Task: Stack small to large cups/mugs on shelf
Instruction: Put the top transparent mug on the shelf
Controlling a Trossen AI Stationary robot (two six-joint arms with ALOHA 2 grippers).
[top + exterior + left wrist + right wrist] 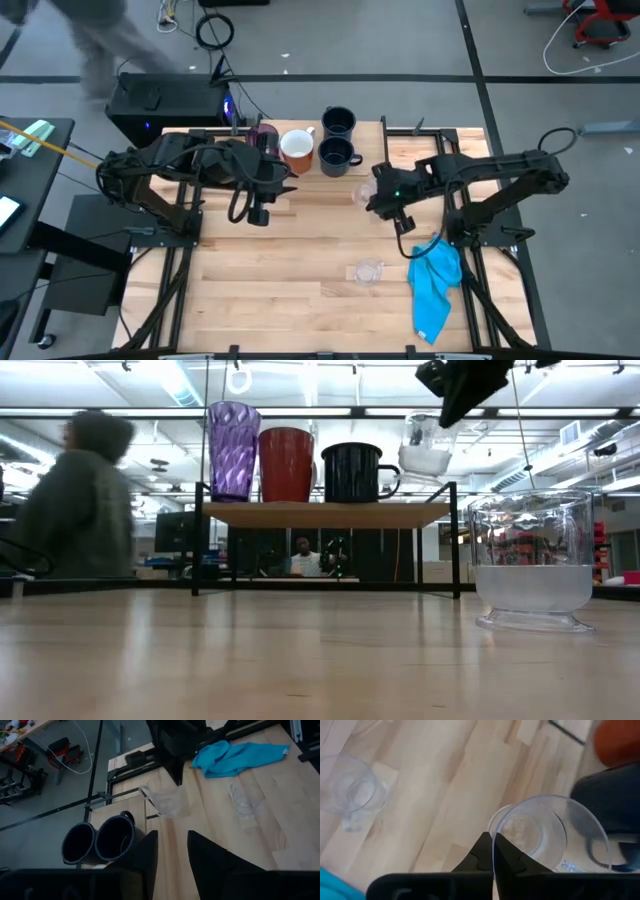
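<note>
The table [260, 300] is carrying the shelf [325, 513] at its far edge, and a person [75, 495] is walking past in the room beyond. On the shelf, the purple tumbler [232, 450], the orange mug [286, 464] and a navy mug [355, 471] are standing upright in a row; the high view is showing a second navy mug [337, 122] just behind the first. A blue cloth [436, 282] is lying crumpled on the table's right side, near the base of the right arm.

The left gripper [257, 213] is hovering above the table just in front of the shelf's left part, near the tumbler, with its fingers [145, 855] standing apart and gripping nothing. The right gripper [492, 851] is hanging in the air by the shelf's right end, its fingers pinching the rim of a clear glass [547, 832], which is being held off the table just beside the navy mug. The other glass [368, 270] is sitting upright on the table, well in front of the shelf and just left of the cloth.
</note>
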